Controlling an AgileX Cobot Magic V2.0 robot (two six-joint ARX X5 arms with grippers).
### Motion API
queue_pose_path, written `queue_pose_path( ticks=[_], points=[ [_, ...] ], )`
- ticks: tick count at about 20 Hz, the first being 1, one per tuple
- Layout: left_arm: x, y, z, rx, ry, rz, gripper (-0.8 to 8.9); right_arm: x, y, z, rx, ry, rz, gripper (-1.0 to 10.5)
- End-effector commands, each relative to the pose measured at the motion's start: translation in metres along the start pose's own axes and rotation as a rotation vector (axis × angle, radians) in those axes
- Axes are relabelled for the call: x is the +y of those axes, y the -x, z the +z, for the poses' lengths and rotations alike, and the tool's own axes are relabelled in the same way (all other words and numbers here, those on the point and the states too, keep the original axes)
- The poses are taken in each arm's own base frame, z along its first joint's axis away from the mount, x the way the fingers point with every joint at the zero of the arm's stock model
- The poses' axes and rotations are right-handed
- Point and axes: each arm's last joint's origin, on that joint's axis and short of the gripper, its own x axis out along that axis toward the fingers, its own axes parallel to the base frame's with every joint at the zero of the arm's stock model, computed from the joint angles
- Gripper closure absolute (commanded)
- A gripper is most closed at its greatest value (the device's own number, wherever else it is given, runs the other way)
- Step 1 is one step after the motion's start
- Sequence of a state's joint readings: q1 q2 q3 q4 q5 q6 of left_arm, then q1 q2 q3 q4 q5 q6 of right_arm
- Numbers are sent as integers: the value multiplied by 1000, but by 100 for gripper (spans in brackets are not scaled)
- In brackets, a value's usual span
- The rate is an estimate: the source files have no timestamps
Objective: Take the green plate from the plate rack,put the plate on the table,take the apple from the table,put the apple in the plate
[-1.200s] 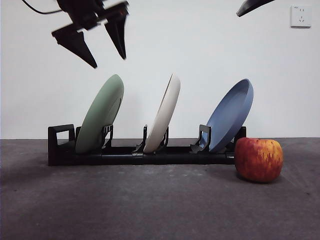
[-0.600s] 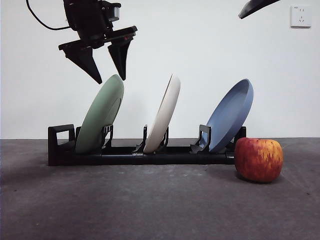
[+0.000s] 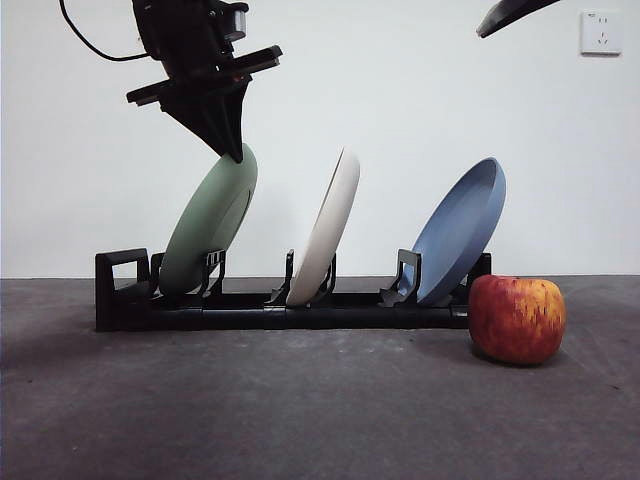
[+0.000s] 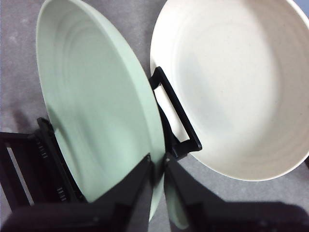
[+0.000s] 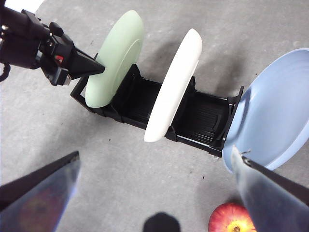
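The left claw (image 3: pixel 232 150) is down at the top edge of the green plate (image 3: pixel 208 222), and the left wrist view shows its two black jaws drawn close together with the plate's rim pinched between them, so I judge it clamped on the plate. The plate is not out yet: it leans in the first slot of the plate rack (image 3: pixel 270 312), at the end with the looped bracket, its lower edge seated between the upright holders. Next along the rack stand the cream-white plate (image 3: pixel 327 228) and then the blue plate (image 3: pixel 460 230), each tilted in its own slot and apart from the green one. The apple (image 3: pixel 517 318) rests on the desk (image 3: pixel 300 410) just beside the far end of the rack, close to the blue plate, untouched. The right claw (image 5: pixel 159 193) waits high above the scene; its wrist view shows the jaws spread wide apart with nothing between them, looking down on the rack and the apple. By my reckoning the task stands at its very first step: the grip on the plate looks made, but lifting it clear of the holders, setting it flat on the desk, picking up the apple and placing it in the plate are all left to do.
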State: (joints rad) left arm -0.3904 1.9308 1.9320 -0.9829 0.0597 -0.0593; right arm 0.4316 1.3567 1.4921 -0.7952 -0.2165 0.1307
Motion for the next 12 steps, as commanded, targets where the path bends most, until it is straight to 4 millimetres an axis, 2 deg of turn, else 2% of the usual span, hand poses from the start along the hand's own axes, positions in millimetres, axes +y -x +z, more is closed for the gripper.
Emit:
queue_pose_path(
  ticks=[1,3,6,9,12],
  points=[
    [0,1,3,-21,-18,24,822,0,-1,1,0,4,-1,352],
    [-3,9,9,-56,-23,19,822,0,-1,1,0,4,-1,352],
    [-9,34,24,-149,-36,9,822,0,-1,1,-1,4,0,352],
    [-18,71,36,-230,-55,-6,822,0,-1,1,-1,4,-1,352],
    [-29,109,34,-225,-111,-19,822,-1,-1,1,-6,4,-39,352]
  ],
)
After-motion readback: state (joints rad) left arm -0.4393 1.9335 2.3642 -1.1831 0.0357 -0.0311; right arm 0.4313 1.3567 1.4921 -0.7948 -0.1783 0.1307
